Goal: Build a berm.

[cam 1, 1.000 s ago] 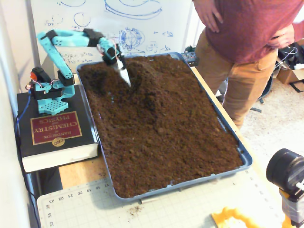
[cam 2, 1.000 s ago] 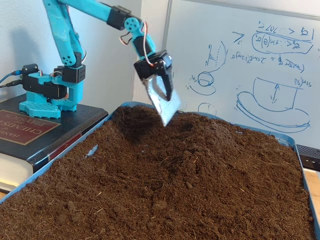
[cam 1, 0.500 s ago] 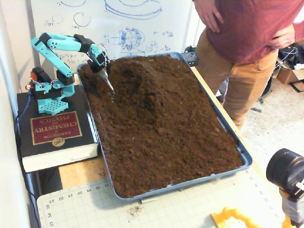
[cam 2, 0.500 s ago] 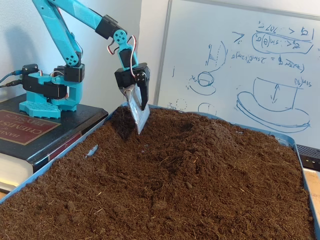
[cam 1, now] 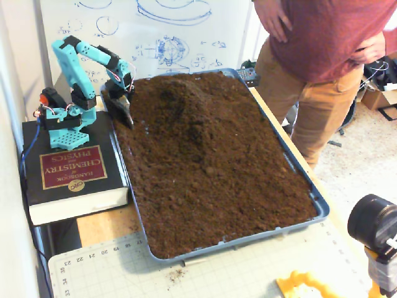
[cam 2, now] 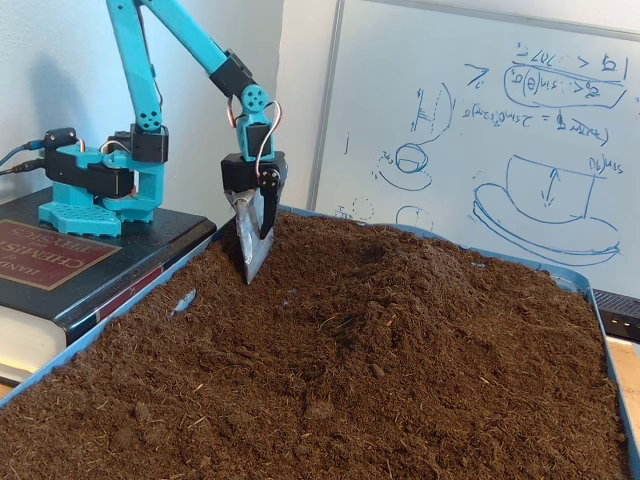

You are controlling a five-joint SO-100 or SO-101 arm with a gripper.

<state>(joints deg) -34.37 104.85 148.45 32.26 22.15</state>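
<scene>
Blue plastic tray [cam 1: 319, 208] holds loose dark-brown soil, heaped into a rounded berm [cam 1: 180, 102] [cam 2: 400, 270] toward its far end by the whiteboard [cam 1: 155, 31]. Smaller, the turquoise arm's gripper [cam 1: 126, 119] [cam 2: 252, 265] carries a silvery pointed scoop blade, tip touching soil at the berm's left foot; how far the claw is open cannot be made out.

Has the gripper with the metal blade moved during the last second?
Yes. In a fixed view the gripper has swung left, away from the berm, toward the tray's left rim and the book. Its blade tip now touches soil.
</scene>
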